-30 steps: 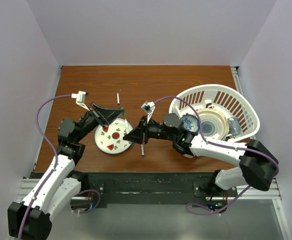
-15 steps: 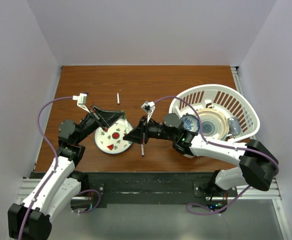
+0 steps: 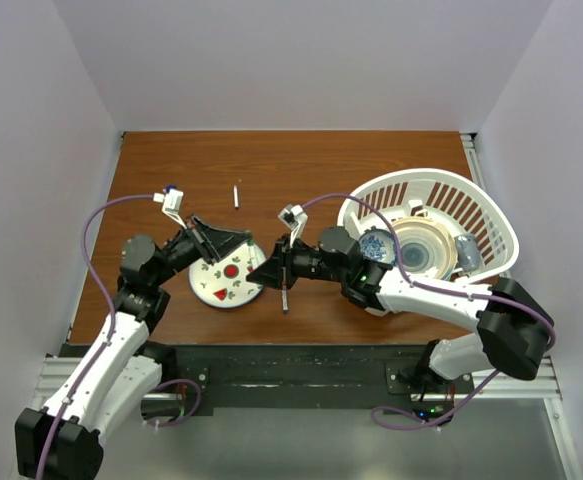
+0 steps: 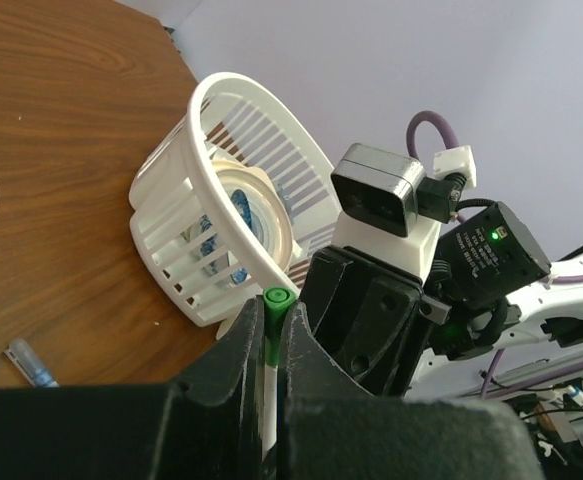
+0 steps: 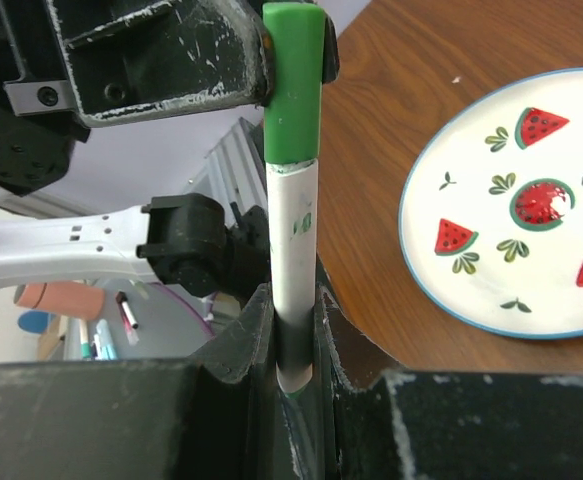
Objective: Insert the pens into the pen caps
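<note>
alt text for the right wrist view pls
A white-barrelled pen stands upright in the right end effector, its top meeting a green tube cap pinched by the left end effector. To the right, a round white plate with red watermelon prints lies on the brown wooden table.

The white plate [image 3: 233,298] with red watermelon marks lies on the brown wooden table [image 3: 321,165], below the tip of my left gripper [image 3: 243,238] and just left of my right gripper [image 3: 259,272]. Well behind the right one, past its wrist, sits a white slatted basket [image 3: 441,182] with a round tan-rimmed dish [image 3: 421,250] inside.
</note>
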{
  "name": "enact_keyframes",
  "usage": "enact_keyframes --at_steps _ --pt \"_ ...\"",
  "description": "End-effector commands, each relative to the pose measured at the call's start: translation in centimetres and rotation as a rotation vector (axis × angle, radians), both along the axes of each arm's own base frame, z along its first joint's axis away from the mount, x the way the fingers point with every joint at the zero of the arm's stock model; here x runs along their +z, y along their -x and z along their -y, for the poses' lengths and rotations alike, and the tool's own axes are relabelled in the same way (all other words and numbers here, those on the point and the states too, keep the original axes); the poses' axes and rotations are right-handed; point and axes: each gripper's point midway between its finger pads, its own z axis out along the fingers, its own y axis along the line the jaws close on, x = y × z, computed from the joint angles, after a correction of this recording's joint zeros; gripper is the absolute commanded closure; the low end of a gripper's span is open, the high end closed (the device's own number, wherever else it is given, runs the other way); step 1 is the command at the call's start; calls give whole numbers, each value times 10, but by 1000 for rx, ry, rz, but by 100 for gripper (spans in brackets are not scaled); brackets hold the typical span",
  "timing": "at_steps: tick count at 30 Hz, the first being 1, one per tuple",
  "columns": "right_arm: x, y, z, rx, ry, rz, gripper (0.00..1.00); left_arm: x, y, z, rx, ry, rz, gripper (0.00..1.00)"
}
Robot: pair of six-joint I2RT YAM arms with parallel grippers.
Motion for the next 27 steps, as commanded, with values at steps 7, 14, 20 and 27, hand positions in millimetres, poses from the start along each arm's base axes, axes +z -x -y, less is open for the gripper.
enact_keyframes --at_steps 7,14,20,27 --pt "63 -11 4 17 -14 278 100 49 20 7 -101 -69 165 41" --pt "91 17 15 106 -99 310 100 86 10 6 -80 -113 278 29" --pt "114 36 20 177 -183 302 100 110 28 16 -200 -39 402 32" --pt "128 46 22 207 -234 288 100 132 54 16 -267 22 532 32"
